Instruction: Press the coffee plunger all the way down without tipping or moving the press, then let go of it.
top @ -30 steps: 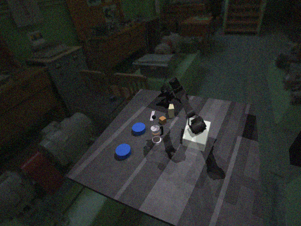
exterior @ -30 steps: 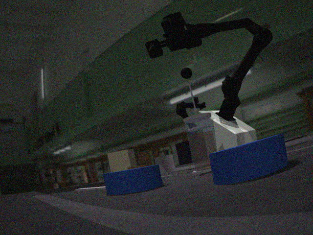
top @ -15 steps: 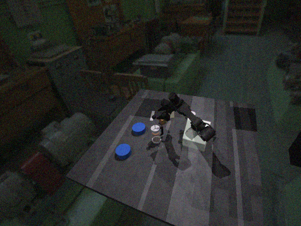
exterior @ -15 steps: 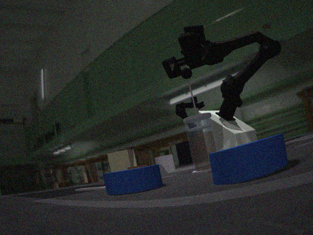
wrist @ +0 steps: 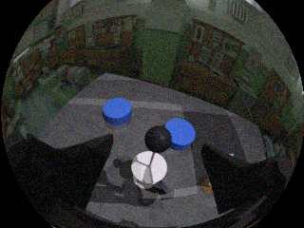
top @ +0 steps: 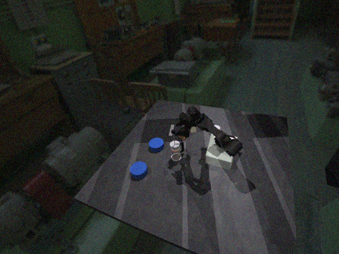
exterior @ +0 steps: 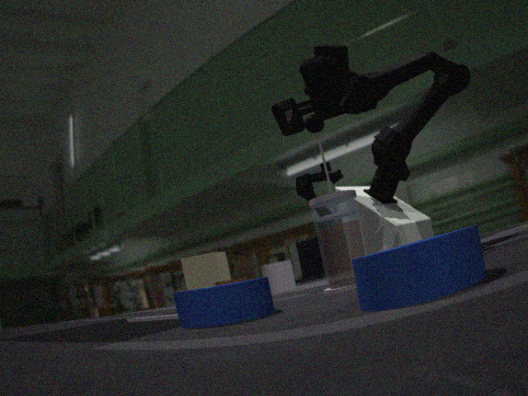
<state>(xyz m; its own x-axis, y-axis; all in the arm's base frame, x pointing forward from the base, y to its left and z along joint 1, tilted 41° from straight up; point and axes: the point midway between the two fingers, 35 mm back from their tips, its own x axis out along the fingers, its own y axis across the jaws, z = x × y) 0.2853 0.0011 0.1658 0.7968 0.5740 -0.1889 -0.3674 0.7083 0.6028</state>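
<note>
The coffee press (top: 175, 149) (exterior: 340, 251) stands upright on the table, a clear body with a pale lid (top: 175, 143) (exterior: 333, 197) (wrist: 142, 162) and a dark side handle (top: 182, 146) (exterior: 304, 186). Its thin plunger rod (exterior: 324, 161) stands tall above the lid, topped by a black ball knob (top: 172, 132) (exterior: 314, 123) (wrist: 163, 139). My gripper (exterior: 300, 118) (wrist: 160, 144) is open and empty, at about the knob's height in the exterior view. In the wrist view the knob shows between the spread fingers. Whether a finger touches it cannot be told.
Two blue discs (top: 156, 144) (top: 138, 169) (exterior: 223, 303) (exterior: 420, 271) (wrist: 117, 109) (wrist: 182, 133) lie near the press. An orange block (top: 181, 137) (wrist: 206, 185), a tan block (top: 193, 129) (exterior: 205, 271) and a flat white piece (top: 171, 129) lie beyond it. The arm stands on a white box (top: 219, 161) (exterior: 416, 228).
</note>
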